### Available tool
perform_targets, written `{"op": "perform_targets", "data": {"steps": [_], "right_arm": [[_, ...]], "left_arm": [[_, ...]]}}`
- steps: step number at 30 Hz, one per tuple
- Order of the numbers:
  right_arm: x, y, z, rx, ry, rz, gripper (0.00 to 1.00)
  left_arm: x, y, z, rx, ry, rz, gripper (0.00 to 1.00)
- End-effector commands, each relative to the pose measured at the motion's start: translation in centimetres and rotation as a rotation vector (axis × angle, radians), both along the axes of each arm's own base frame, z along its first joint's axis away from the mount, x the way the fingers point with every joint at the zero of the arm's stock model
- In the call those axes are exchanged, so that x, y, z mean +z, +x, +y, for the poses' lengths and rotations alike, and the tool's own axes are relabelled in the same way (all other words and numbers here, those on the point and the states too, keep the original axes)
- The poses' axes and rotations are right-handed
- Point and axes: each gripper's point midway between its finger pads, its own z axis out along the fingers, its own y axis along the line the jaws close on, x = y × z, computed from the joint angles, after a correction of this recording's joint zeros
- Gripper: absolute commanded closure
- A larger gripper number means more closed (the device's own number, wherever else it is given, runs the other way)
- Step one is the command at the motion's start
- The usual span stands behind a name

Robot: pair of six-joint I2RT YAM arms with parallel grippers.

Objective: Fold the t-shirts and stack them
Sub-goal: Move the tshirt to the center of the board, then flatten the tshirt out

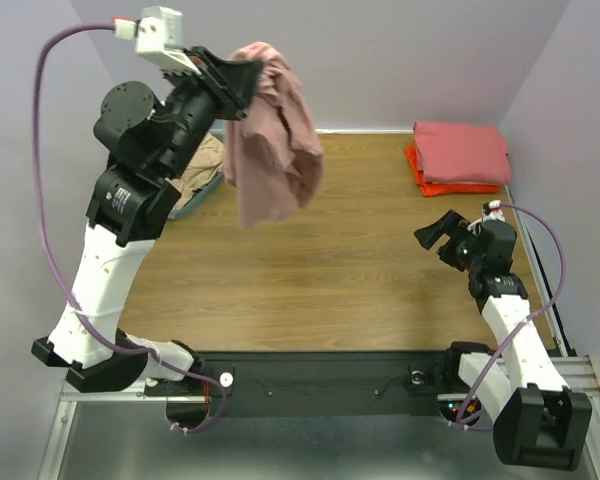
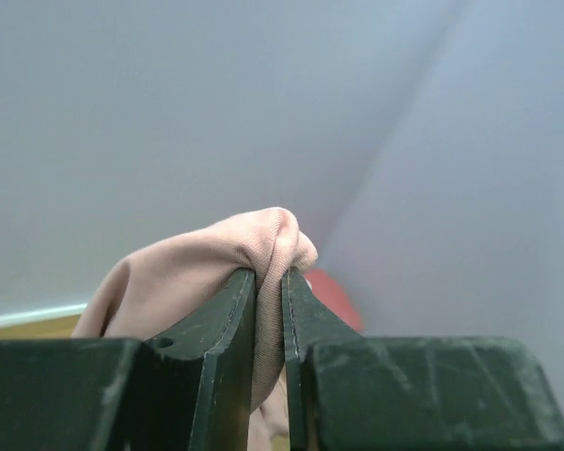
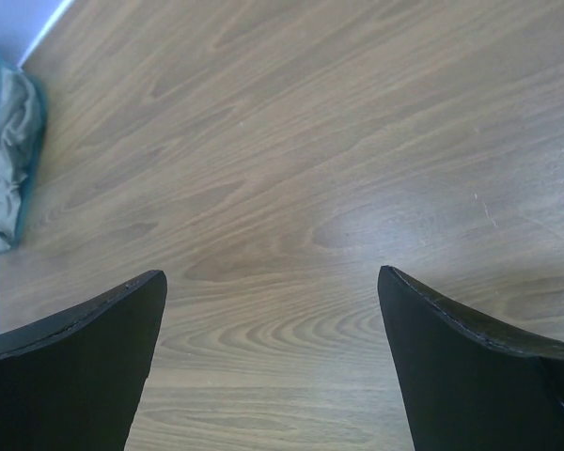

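one basket (image 1: 202, 197) on my screen, teal, at the far left of the table (image 1: 330, 270) behind the left arm. in it lies one tan shirt (image 1: 208, 158), bunched up (the right wrist view catches it at its left edge too). shirts, i count four. the dusty pink shirt (image 1: 275, 140) hangs loose over the far left part of the table, pinched at its top by the raised left gripper (image 1: 248, 80), whose fingers are pressed together on a fold of it. two more lie folded in the far right corner, the coral shirt (image 1: 462, 150) on top of the orange shirt (image 1: 428, 186). the right gripper (image 1: 440, 236) hovers over bare wood near that stack, fingers wide apart.
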Motion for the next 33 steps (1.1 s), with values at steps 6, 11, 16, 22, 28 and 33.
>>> {"op": "perform_targets", "data": {"steps": [6,11,16,22,28,33], "right_arm": [[5.0,-1.6,-4.4,-0.213,-0.169,-0.094,0.0],[6.1,-2.6,-5.9,-0.297,-0.211,-0.127,0.0],[5.4,-2.8,-3.3,-0.129,-0.182,-0.088,0.0],[2.2,-4.0,-0.9,-0.001,-0.115,0.026,0.0],[-1.5,-5.4,-1.7,-0.137,-0.035,0.189,0.0],[-3.2,-5.4,-1.9,-0.193,0.007,0.255,0.0]], "left_arm": [[-3.1,-3.8,-11.5,-0.433,0.088,-0.023,0.88],[-18.1,4.4,-3.5,0.179,0.072,0.357,0.16],[-29.7,6.7,4.1,0.399,0.056,0.663,0.01],[-40.5,3.6,1.8,0.193,0.061,0.841,0.01],[-45.6,-2.2,-6.0,-0.101,0.096,0.942,0.02],[-46.2,-5.2,-10.7,-0.257,0.104,0.95,0.02]]}}
